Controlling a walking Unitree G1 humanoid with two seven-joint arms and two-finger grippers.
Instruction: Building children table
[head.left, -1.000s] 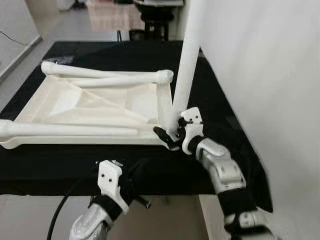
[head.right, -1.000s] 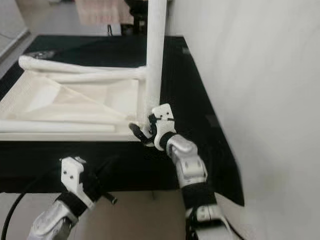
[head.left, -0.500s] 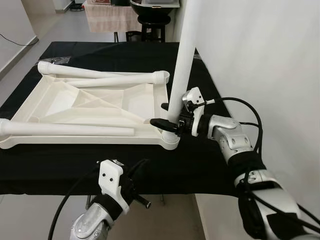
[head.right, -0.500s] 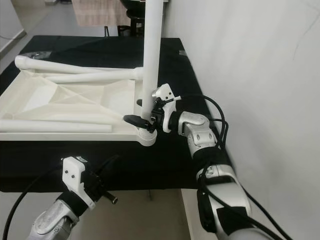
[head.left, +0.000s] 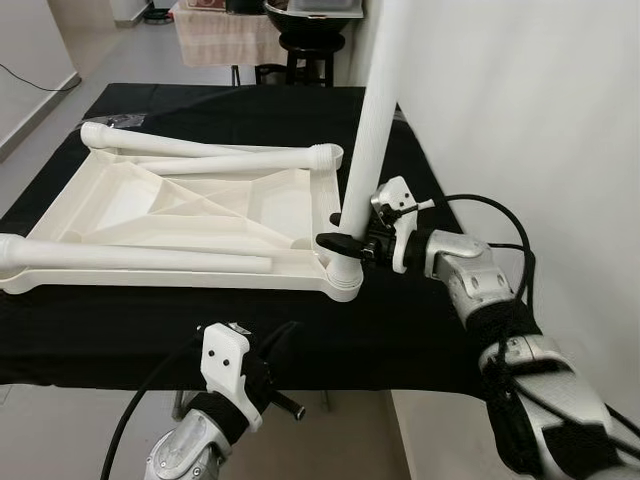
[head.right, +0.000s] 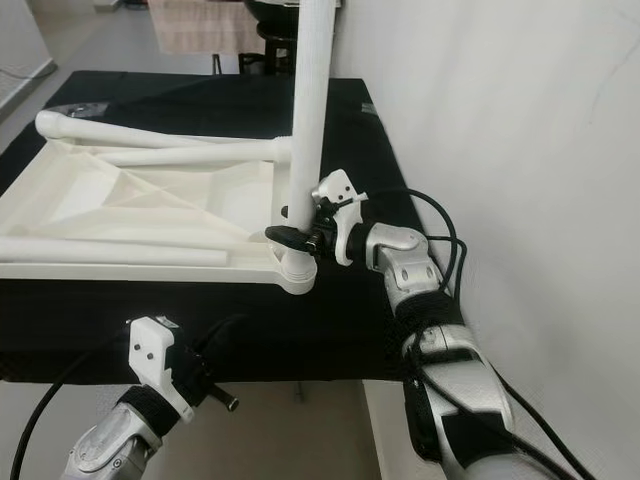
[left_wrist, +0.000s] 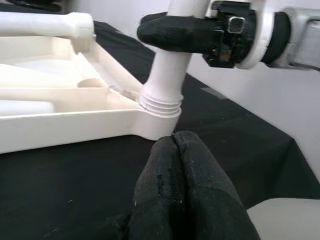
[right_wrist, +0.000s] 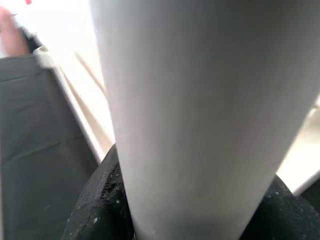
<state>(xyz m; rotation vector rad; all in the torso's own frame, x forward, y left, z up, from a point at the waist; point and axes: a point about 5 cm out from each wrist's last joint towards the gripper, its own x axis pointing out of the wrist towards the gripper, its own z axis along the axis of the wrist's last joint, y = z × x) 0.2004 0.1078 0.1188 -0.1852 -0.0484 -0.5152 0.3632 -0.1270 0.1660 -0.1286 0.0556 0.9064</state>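
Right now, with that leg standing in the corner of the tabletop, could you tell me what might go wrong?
The right gripper grips the upright leg low, near its threaded socket, so the tall top could lean and cross-thread. The tabletop lies loose on the black cloth and might slide while the left gripper hangs shut off the near edge, not bracing it.

I see my right gripper (head.left: 345, 243) swung from under the upright leg (head.left: 372, 120) to level beside it.

Count from my side — 1 white tabletop (head.left: 180, 205), upside down on the desk (head.left: 420, 330); 4 white legs: 1 upright leg (head.left: 368, 130) in its corner socket, 3 loose legs (head.left: 215, 160) lying on it.
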